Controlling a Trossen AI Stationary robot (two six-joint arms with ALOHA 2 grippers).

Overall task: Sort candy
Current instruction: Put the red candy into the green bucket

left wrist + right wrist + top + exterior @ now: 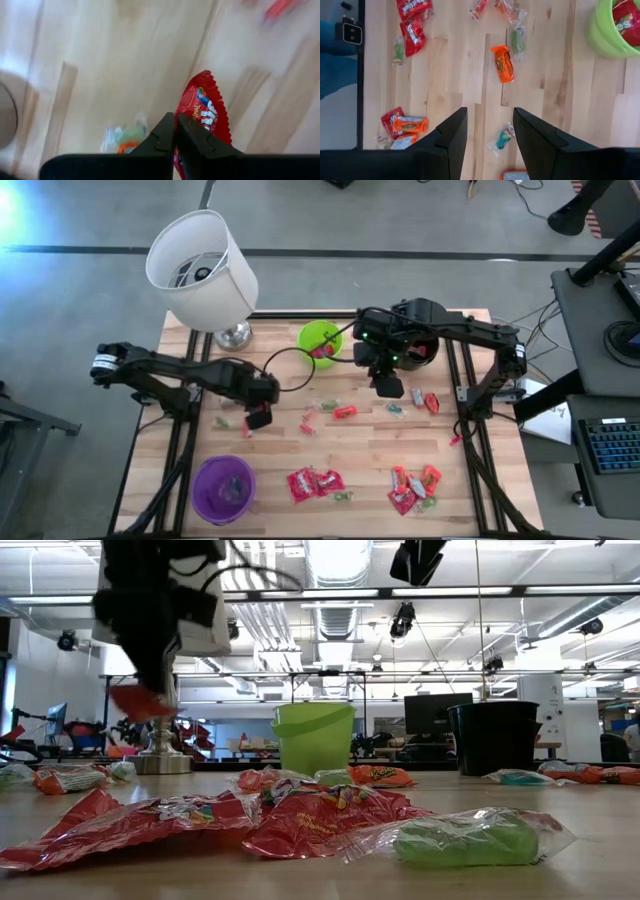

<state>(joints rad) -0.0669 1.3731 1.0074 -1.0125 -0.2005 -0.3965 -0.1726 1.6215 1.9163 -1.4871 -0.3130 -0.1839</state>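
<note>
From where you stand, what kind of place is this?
Probably a robotics lab or open workshop: exposed ceiling ducts and strip lights, computer monitors on desks behind, and a pale wooden slat table strewn with small wrapped candy.

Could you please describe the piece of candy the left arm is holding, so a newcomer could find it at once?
Start at the white lamp at the table's back-left corner, then follow the left arm to the left end effector nearer the middle. Pinched in its shut fingers is a red packet with crimped edges, the only candy held off the wood rather than lying on it.
</note>
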